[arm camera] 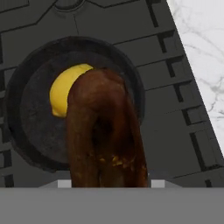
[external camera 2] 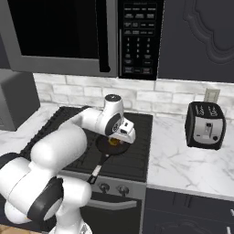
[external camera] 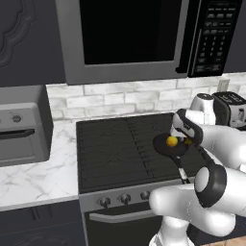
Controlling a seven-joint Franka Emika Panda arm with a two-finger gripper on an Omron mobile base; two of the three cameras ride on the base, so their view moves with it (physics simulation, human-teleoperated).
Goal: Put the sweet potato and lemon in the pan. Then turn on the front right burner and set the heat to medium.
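The black pan (arm camera: pixel 37 131) sits on the front right burner (external camera: pixel 154 166) of the cooktop, its long handle (external camera: pixel 181 170) pointing to the front edge. The yellow lemon (arm camera: pixel 64 89) lies inside the pan (external camera: pixel 163 148), near its middle in the left base view. My gripper (external camera: pixel 186 136) hangs just over the pan and is shut on the reddish-brown sweet potato (arm camera: pixel 105 131). The sweet potato hangs lengthwise above the pan's floor, beside the lemon (external camera: pixel 171 141) and partly covering it in the hand view. In the right base view the gripper (external camera 2: pixel 120 137) hides only a back part of the pan (external camera 2: pixel 106 148).
A row of burner knobs (external camera: pixel 125 197) runs along the stove front. A black toaster (external camera 2: pixel 205 125) stands on the marble counter to the right, a grey toaster oven (external camera: pixel 21 127) on the left. The microwave (external camera: pixel 129 33) hangs above the cooktop.
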